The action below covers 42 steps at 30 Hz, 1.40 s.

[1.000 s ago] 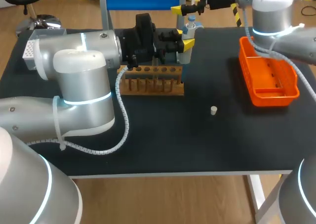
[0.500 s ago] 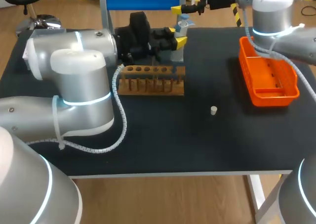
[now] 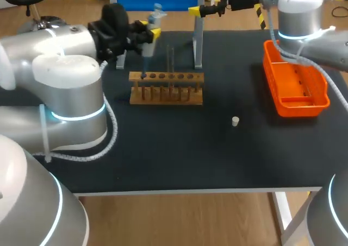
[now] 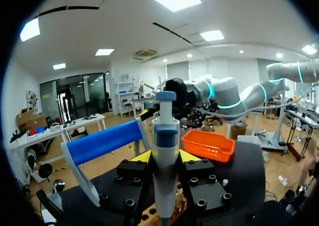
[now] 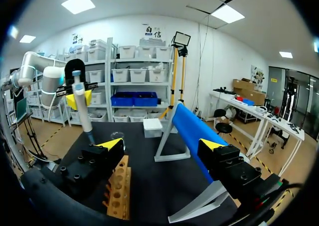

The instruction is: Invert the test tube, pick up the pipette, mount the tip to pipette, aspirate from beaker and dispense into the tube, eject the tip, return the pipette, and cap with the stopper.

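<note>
The left hand point(image 3: 148, 32) grips the pipette point(image 3: 145, 49) from both sides, long axis vertical, its lower end just over the left end of the wooden rack point(image 3: 166, 87); the right hand point(image 3: 199, 0) gapes empty at the far edge of the surface point(image 3: 217, 159); tip-mounting likely falls to the left hand

left gripper point(image 3: 148, 31) gripping pipette point(image 4: 165, 136) (raised), right gripper point(image 3: 200, 0) agape
</note>
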Tool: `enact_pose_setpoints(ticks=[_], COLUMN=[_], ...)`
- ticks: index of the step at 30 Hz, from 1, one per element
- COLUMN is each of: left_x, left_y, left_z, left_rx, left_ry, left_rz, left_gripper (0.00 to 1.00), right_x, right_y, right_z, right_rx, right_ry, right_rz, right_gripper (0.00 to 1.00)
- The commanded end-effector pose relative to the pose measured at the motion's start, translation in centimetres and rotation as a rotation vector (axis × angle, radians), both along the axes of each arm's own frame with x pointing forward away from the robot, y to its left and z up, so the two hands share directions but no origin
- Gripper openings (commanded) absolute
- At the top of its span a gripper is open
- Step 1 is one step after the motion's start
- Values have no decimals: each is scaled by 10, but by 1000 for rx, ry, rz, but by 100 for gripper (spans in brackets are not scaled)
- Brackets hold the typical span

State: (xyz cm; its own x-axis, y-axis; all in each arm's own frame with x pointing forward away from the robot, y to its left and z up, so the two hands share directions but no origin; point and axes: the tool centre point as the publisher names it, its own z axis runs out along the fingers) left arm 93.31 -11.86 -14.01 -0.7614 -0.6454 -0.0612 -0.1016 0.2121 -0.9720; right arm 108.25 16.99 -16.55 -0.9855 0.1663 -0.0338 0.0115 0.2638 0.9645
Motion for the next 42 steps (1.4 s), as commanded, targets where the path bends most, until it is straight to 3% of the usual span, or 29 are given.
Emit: enact_pose_setpoints(ticks=[1,11,27,35,42], left_x=[17,68,127,149,149], left_y=[21,53,74,78,78], left_z=[-3,-10,-2,-3,-3], left_rx=[9,28,48,58,58], left_ry=[1,15,0,15,15], left_rz=[28,157,347,412,412], left_gripper=[0,0,0,0,0], right_x=[0,0,0,0,0], right_y=[-1,-1,-1,-1,-1], right_z=[1,1,1,1,1], right_rx=[-2,-2,-2,-2,-2], right_ry=[2,2,2,2,2], right_rz=[3,3,3,3,3], right_gripper=[100,100,100,100,100])
